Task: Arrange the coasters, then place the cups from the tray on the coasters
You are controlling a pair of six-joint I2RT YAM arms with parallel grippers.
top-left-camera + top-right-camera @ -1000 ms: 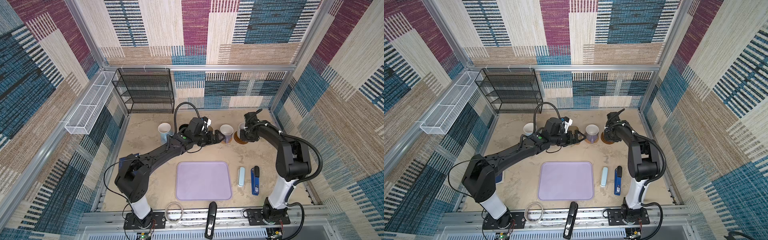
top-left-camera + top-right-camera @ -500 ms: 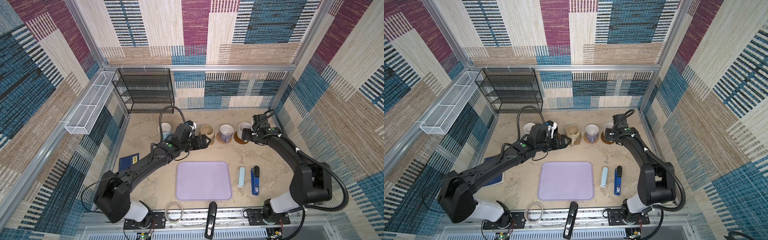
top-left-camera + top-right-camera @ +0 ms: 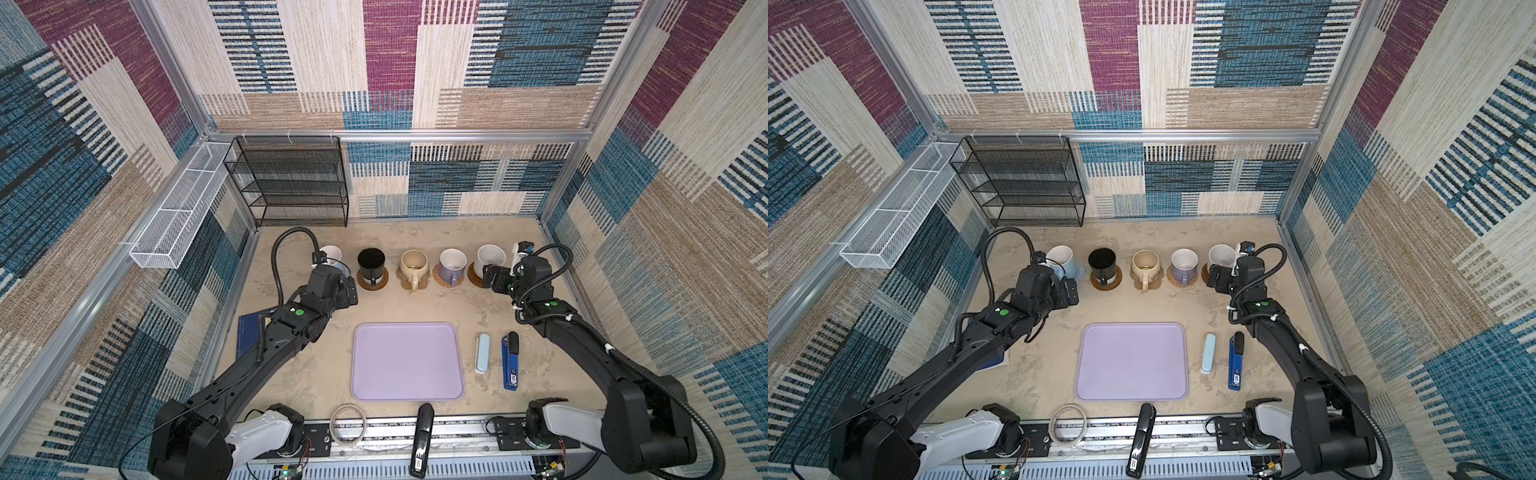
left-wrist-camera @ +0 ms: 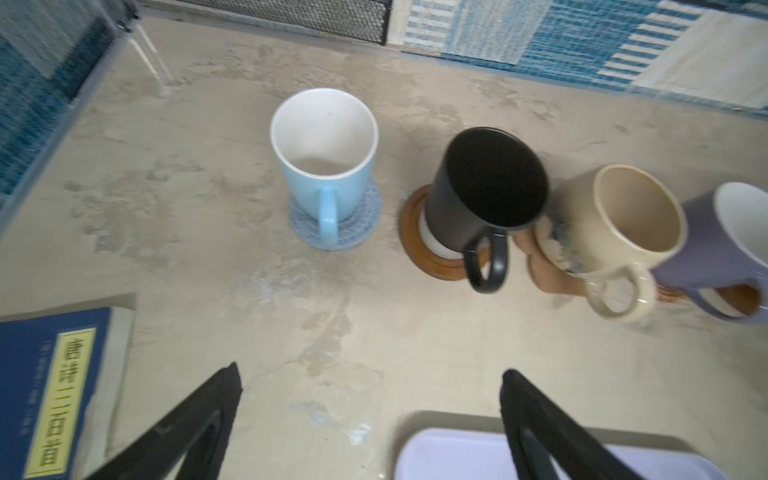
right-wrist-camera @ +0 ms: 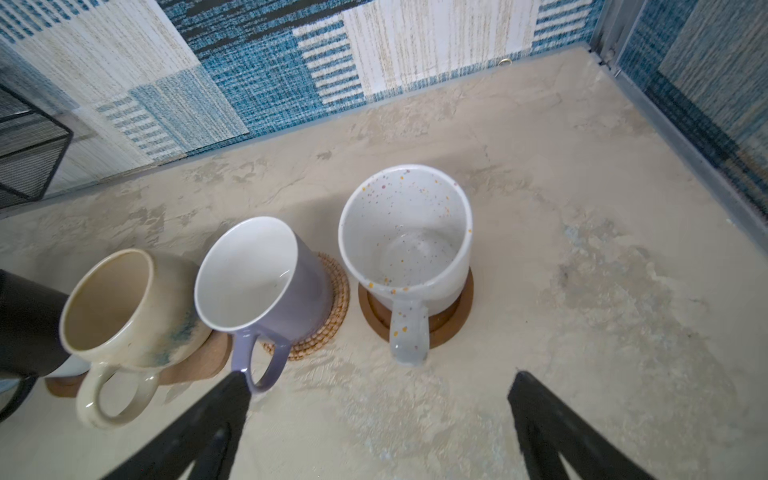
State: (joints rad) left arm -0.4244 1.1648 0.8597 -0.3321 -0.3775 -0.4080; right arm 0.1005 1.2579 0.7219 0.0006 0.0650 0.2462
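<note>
Both top views looked down from high; my wrist cameras sat low and close, sharing the squat beige mug point(image 4: 615, 224).

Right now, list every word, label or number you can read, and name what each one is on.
Dark blue book, yellow label: a column of large East Asian characters, 唐詩三百首; the smaller print beside it is unreadable.
Blue stapler, white sticker: print too small to read.
Black stapler, white sticker: print too small to read.
Nothing else shows writing.
</note>
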